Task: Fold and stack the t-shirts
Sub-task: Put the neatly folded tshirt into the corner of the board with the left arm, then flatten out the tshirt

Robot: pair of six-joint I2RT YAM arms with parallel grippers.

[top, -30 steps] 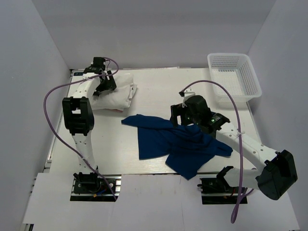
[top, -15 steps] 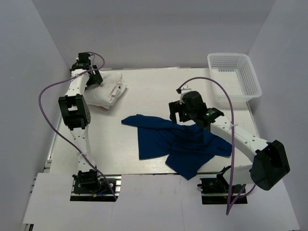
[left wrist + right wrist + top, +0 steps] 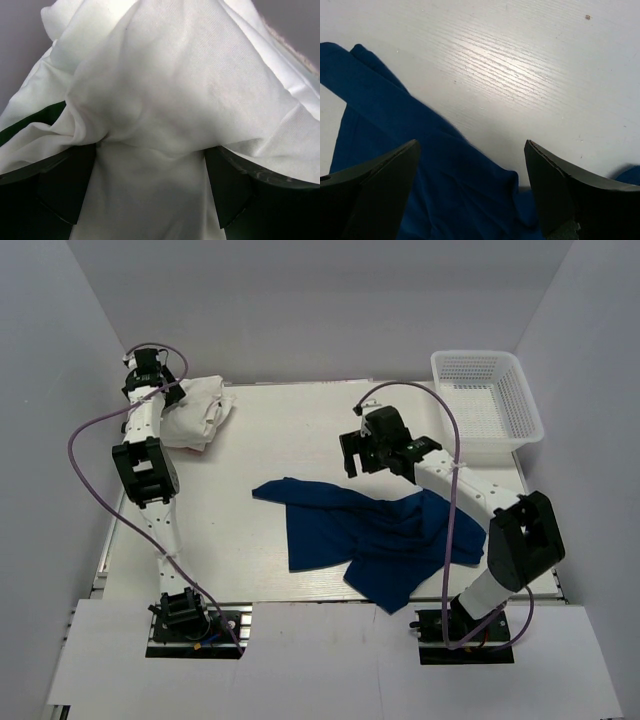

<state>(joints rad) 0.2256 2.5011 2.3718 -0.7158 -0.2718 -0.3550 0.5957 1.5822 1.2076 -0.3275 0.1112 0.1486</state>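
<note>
The dark navy t-shirt (image 3: 370,535) lies crumpled and spread on the table's middle right. My right gripper (image 3: 358,455) hovers open just beyond its far edge. In the right wrist view its gripper (image 3: 470,150) has navy t-shirt (image 3: 420,165) below the left finger and bare table under the right. The white t-shirts (image 3: 195,410) sit bunched at the far left corner. My left gripper (image 3: 155,388) is against them, jaws wide. In the left wrist view, white t-shirts (image 3: 175,90) fill the gap of the gripper (image 3: 150,160) and lie beyond both fingers.
A white mesh basket (image 3: 470,357) stands at the far right corner. The white table (image 3: 290,430) ends at grey walls on the left, back and right. The left arm's purple cable (image 3: 80,440) loops out toward the left wall.
The left gripper has swung left and back toward the corner, and the white t-shirts have shifted left with it. The right gripper has moved farther back, off the navy t-shirt's upper edge.
</note>
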